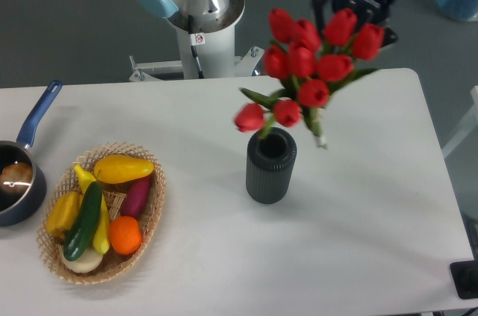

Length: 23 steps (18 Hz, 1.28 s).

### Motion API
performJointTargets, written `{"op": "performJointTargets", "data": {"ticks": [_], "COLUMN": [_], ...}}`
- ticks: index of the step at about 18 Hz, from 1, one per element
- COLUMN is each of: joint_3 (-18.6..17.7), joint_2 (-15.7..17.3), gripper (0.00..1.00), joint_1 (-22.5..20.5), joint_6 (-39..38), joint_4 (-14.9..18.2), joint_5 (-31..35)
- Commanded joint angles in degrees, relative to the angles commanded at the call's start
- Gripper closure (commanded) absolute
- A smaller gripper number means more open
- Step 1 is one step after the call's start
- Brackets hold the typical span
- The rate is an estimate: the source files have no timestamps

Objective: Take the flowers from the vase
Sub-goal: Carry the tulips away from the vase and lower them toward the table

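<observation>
Tulips (314, 54), about ten red buds with green leaves and stems, hang in the air above a white table (358, 241), lifted clear of the vase (271, 166). The bunch is tilted, with its buds spread wide toward the upper right and its stem ends pointing down toward the right of the vase mouth. One bud at the lower left of the bunch is slightly blurred. The bunch is much wider than the vase below it.

The vase is a dark grey ribbed cylinder standing upright near the middle of the table, its round mouth open and dark inside.

The gripper (352, 13) is dark, mounted below a blue-lit wrist at the top right, and sits right behind the top of the bunch. The buds hide most of it, but its fingers are pinching the stems.

At the left of the table, a woven basket (153, 211) holds an orange, a cucumber, yellow peppers and other produce. Further left, at the edge of view, is a dark saucepan (16, 181) with a blue handle. The arm's white and grey base (196, 10) stands behind the table's far edge.
</observation>
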<state>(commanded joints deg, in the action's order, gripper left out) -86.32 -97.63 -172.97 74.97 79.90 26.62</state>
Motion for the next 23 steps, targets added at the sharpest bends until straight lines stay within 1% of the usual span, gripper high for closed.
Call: {"op": "performJointTargets", "data": {"ticks": [2, 3, 5, 7, 8, 9, 12, 14, 16, 18, 20, 21, 23], "joint_3": [2.0, 2.7, 2.9, 3.0, 3.0, 3.3, 5.2, 6.8, 7.8, 8.6, 9.3, 9.9, 10.1], "joint_2": [-2.7, -4.0, -6.4, -7.4, -7.7, -8.1, -10.0, -12.5, -14.2, -15.3, -15.9, -16.4, -17.1], "gripper": [1.0, 1.0, 1.0, 1.0, 1.0, 1.0, 1.0, 1.0, 1.0, 1.0, 1.0, 1.0, 1.0], "joint_1": [0.3, 0.5, 2.1, 4.3, 5.3, 6.6, 10.1, 12.4, 13.0, 13.1, 13.8, 15.0, 15.8], "joint_6": [0.3, 0.6, 1.0, 1.0, 1.1, 1.8, 2.7, 2.7, 2.6, 2.5, 2.0, 1.9, 1.9], "joint_4": [-0.8, -1.9, -6.2, -10.7, -12.3, -12.8, -12.8, -13.4, -13.5, -13.4, -13.1, -13.1, -13.1], "joint_5": [3.6, 5.4, 9.7, 16.1, 20.2, 23.7, 33.0, 38.3, 39.6, 40.7, 45.9, 48.2, 49.6]}}
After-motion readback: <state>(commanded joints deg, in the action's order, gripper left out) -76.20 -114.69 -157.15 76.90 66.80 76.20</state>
